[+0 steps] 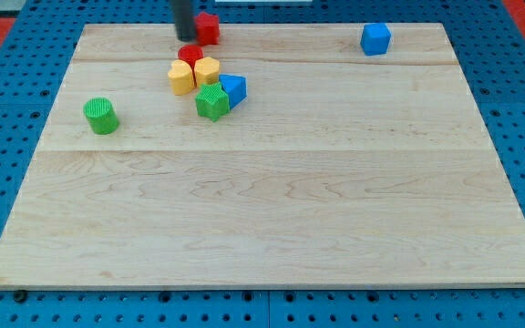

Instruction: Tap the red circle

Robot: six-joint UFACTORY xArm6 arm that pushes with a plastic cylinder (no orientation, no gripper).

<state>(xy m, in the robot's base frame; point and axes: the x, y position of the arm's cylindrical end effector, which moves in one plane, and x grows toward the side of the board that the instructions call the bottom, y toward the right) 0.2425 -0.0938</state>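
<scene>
The red circle [190, 55] lies near the view's top, left of centre, at the top of a tight cluster. My tip [185, 38] is the lower end of the dark rod coming down from the top edge. It stands just above the red circle in the view, very close to it; I cannot tell if they touch. A second red block [209, 27] sits right beside the rod, on its right.
Two yellow blocks [181, 78] [207, 70], a green block [212, 102] and a blue block [233, 88] crowd below the red circle. A green cylinder [101, 116] stands at the left. A blue cube [375, 38] sits top right on the wooden board [272, 210].
</scene>
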